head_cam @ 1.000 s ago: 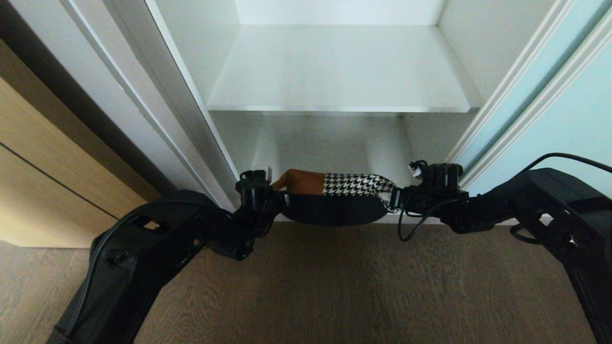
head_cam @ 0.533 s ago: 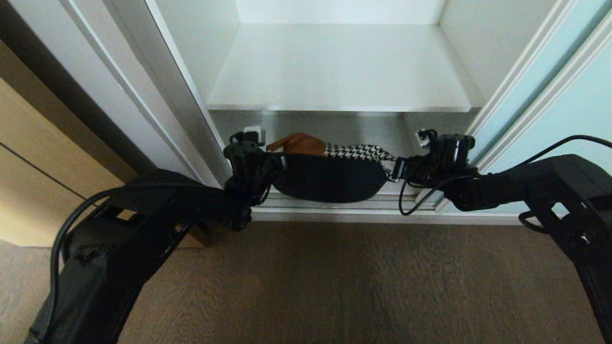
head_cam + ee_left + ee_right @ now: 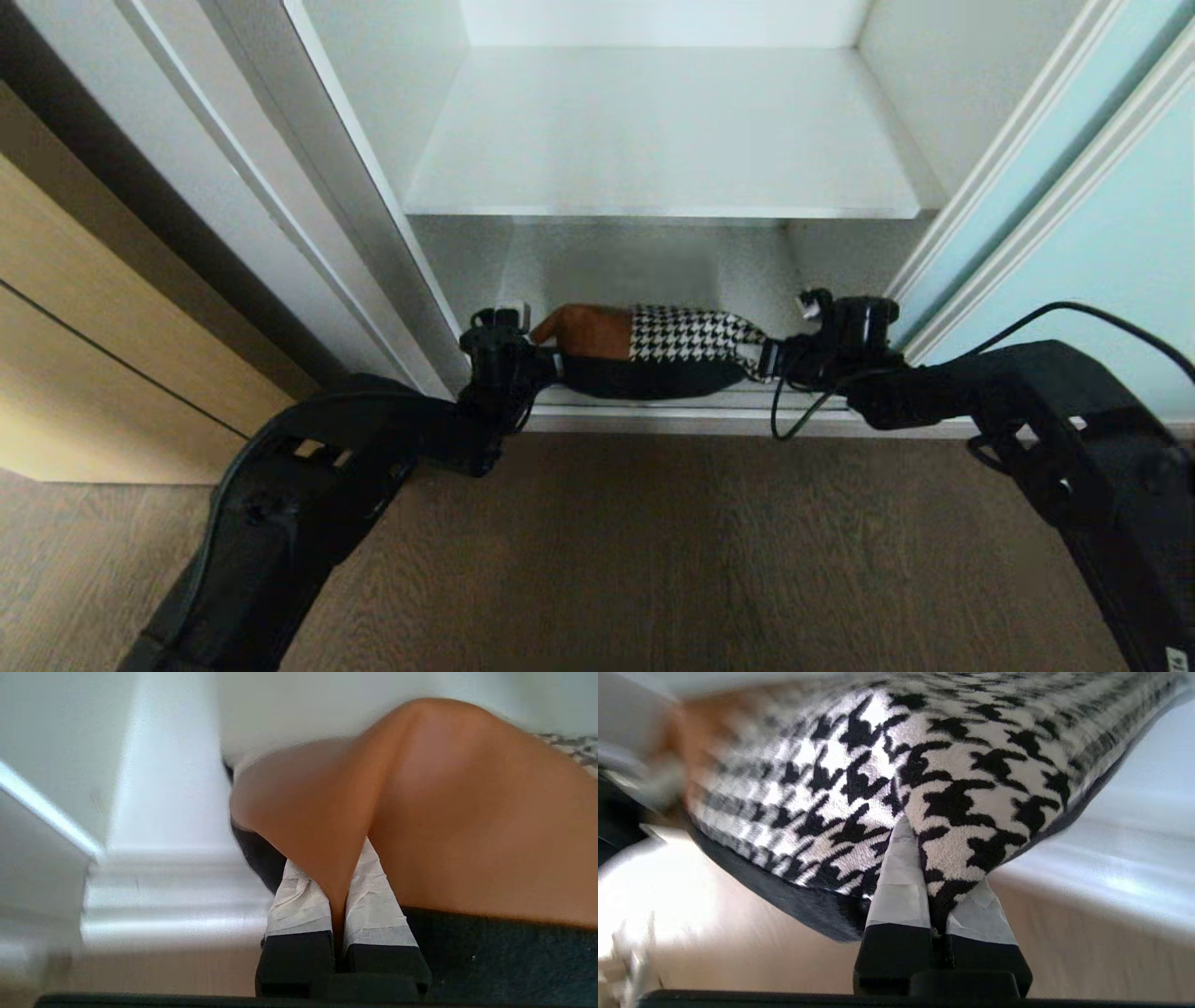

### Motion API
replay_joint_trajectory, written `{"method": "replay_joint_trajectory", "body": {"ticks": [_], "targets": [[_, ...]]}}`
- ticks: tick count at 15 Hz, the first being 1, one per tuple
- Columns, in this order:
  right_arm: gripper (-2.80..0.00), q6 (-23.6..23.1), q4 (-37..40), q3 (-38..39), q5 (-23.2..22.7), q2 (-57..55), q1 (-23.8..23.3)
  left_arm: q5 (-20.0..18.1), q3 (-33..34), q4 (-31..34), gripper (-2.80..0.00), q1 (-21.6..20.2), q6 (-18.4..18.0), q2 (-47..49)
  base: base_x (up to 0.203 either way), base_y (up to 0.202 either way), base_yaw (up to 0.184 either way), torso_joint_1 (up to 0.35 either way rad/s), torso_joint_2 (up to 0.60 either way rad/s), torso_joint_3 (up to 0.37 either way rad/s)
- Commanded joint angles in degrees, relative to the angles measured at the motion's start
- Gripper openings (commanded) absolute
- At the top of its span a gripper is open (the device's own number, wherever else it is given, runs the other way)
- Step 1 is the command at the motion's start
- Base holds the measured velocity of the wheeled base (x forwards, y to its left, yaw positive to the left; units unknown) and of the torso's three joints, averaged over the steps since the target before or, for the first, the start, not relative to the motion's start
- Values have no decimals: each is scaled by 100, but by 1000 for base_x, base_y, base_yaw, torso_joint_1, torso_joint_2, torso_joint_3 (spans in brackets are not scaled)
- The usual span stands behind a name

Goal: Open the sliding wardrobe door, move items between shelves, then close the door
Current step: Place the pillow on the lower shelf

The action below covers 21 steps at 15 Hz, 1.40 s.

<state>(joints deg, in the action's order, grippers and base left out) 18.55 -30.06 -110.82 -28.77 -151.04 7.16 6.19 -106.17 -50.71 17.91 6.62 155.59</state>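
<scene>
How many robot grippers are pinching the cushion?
2. The left gripper pinches the cushion at its brown leather end, and the right gripper pinches its houndstooth end, in front of the wardrobe's lower compartment, under the white shelf.

In front of you the wood-grain floor (image 3: pixel 653 560) runs dark brown across the whole lower part of the head view, its planks lying left to right. To your left stands a tan wood-grain panel (image 3: pixel 84 355), crossed by a thin dark seam that slants down to the right. Between that panel and the wardrobe opening you see a dark vertical strip (image 3: pixel 159 224), then a pale grey-white upright frame (image 3: pixel 280 177) leaning away toward the top. Along the foot of the opening lies a silver-white bottom track (image 3: pixel 672 415), meeting the floor in a straight edge. The white back wall (image 3: pixel 653 19) closes the interior at the top.
</scene>
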Motion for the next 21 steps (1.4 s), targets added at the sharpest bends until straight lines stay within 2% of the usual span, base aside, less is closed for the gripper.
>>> {"method": "replay_joint_trajectory", "body": {"ticks": [1,4,7,9,14,16,21], "targets": [[-280,-178,112,-99,-6,-620,-47,28,-314,334,-280,-25,-43,637,0,0,0,0,0,0],[-280,-156,167,-98,3,-620,-114,138,-300,148,-280,-33,-99,731,0,0,0,0,0,0],[-280,-124,159,-89,29,-628,-118,282,-300,-263,-280,-41,-558,941,0,0,0,0,0,0],[-280,-124,126,-89,115,-655,-111,304,-299,-449,-280,-42,-688,1043,0,0,0,0,0,0],[-280,-133,223,-80,152,-656,-94,313,-290,-447,-280,-42,-688,1095,18,0,0,-1,1,1],[-280,-138,492,-87,161,-595,-83,313,-290,-457,-280,-42,-688,1105,187,0,0,0,5,2],[-280,-159,493,-80,161,-620,-83,321,-290,-475,-280,-33,-697,1113,196,0,1,4,3,4]]}}
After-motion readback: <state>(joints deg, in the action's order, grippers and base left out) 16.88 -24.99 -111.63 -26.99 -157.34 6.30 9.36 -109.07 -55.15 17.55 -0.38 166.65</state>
